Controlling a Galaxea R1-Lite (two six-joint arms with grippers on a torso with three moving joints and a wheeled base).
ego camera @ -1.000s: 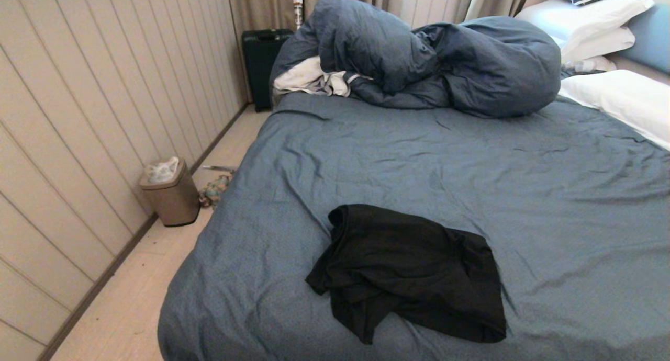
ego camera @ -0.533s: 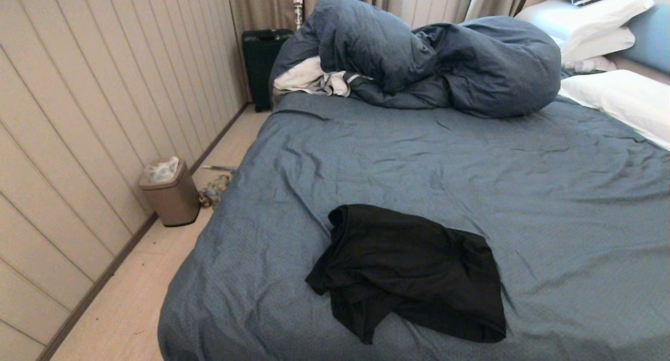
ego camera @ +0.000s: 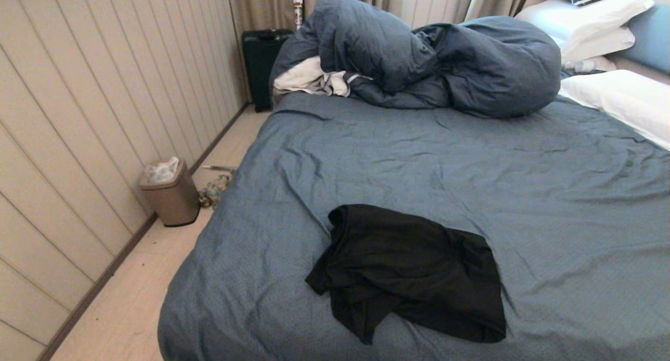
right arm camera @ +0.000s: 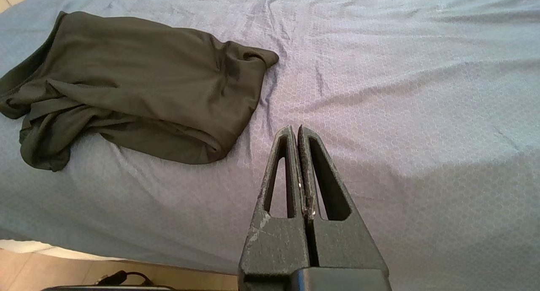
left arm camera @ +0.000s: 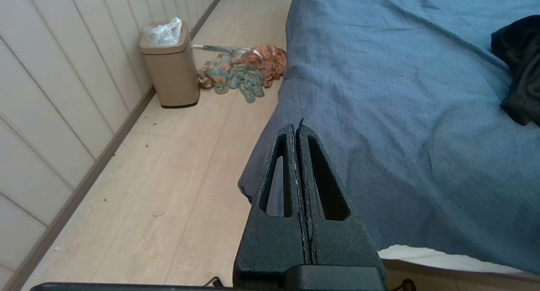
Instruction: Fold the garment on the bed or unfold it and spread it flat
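Observation:
The garment (ego camera: 411, 272), a black T-shirt, lies crumpled in a heap on the bed (ego camera: 419, 157) near its front edge; no print shows. It also appears in the right wrist view as a dark bunched garment (right arm camera: 135, 88) and as a black edge of the garment (left arm camera: 519, 67) in the left wrist view. My left gripper (left arm camera: 295, 128) is shut and empty, held off the bed's near left corner above the floor. My right gripper (right arm camera: 296, 130) is shut and empty, above the sheet to the right of the garment. Neither gripper shows in the head view.
A bulky slate-blue duvet (ego camera: 434, 57) with a white-grey cloth (ego camera: 311, 78) is piled at the far end, white pillows (ego camera: 617, 94) at the right. On the floor to the left are a tan bin (ego camera: 170, 193), a coloured cloth pile (left arm camera: 242, 69) and a dark suitcase (ego camera: 261, 63).

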